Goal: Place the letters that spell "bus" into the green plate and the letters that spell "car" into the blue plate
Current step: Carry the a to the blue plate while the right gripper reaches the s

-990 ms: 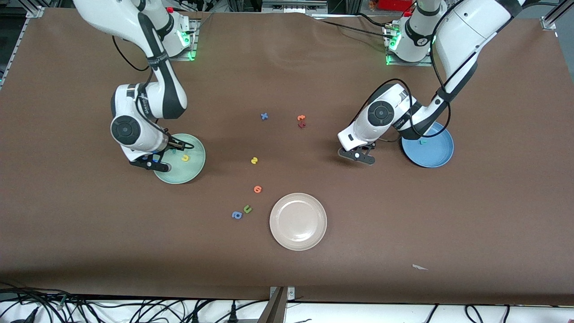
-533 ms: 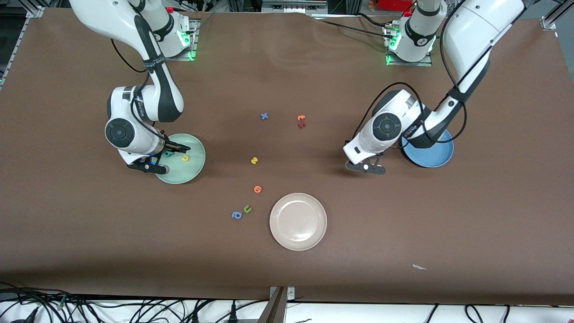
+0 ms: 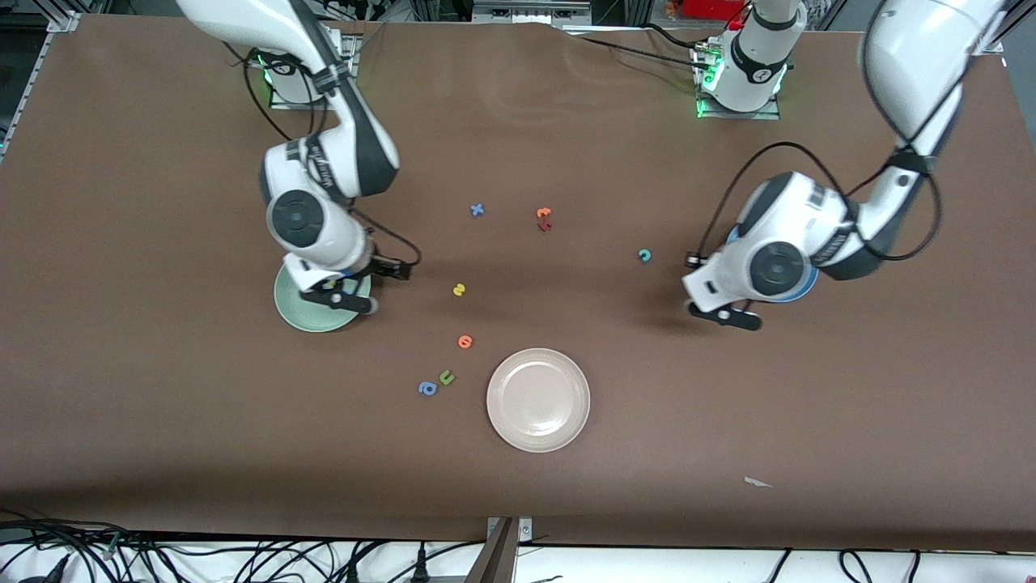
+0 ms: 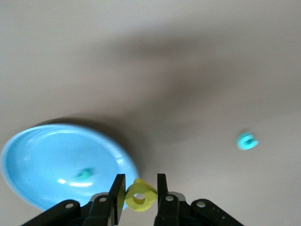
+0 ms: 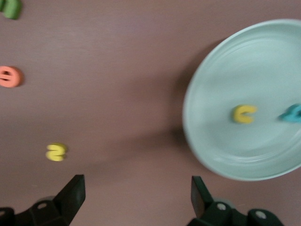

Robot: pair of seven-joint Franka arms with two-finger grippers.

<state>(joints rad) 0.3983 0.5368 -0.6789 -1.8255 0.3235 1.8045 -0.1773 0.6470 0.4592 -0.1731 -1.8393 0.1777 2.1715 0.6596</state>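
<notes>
Front view: the right gripper point(image 3: 346, 300) hangs over the green plate point(image 3: 293, 308), at the plate's edge toward the table's middle. Its wrist view shows the fingers point(image 5: 73, 193) spread wide with nothing between them. In that plate lie the yellow "u" point(image 5: 244, 114) and, just beside it, the teal "b" point(image 5: 292, 113).

The yellow "s" point(image 3: 459, 289) rests on the bare brown table point(image 3: 162, 405), at about three o'clock from the green plate. The orange round letter point(image 3: 464, 342) sits at six o'clock from the "s", with the green "u" point(image 3: 446, 376) and the blue "a" point(image 3: 426, 389) nearer the camera still.

The left gripper point(image 3: 726, 315) is over the table at the blue plate point(image 4: 42, 155), by the plate's eight o'clock edge. Its fingers point(image 4: 161, 188) pinch the yellow "a" point(image 4: 139, 195). The small teal "r" point(image 4: 84, 174) lies inside the blue plate. The teal "c" point(image 3: 644, 256) lies on the table at nine o'clock from that plate, apart from it.

The cream-white plate point(image 3: 538, 399) sits near the camera, mid-table.
</notes>
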